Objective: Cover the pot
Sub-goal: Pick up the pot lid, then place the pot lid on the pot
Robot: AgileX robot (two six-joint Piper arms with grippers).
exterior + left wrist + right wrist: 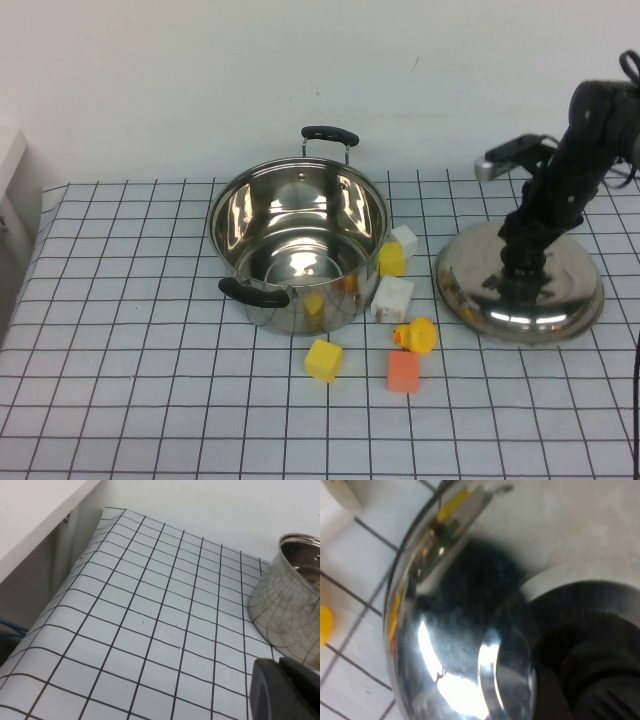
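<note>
The pot (298, 250), shiny steel with two black side handles, stands open and uncovered at the middle of the table; its side also shows in the left wrist view (290, 615). To its right the domed steel lid (520, 290) lies flat on the cloth. My right gripper (524, 262) reaches down onto the lid's top, right at the black knob (590, 665), which it hides in the high view. The lid's dome (445, 655) fills the right wrist view. My left gripper (285, 690) hovers out of the high view, shut and holding nothing.
Toy pieces lie between the pot and the lid: two white blocks (392, 298) (404, 239), a yellow block (391, 259), a yellow duck (416, 335), an orange block (403, 373) and another yellow block (323, 360). A white ledge (35, 515) borders the table's left.
</note>
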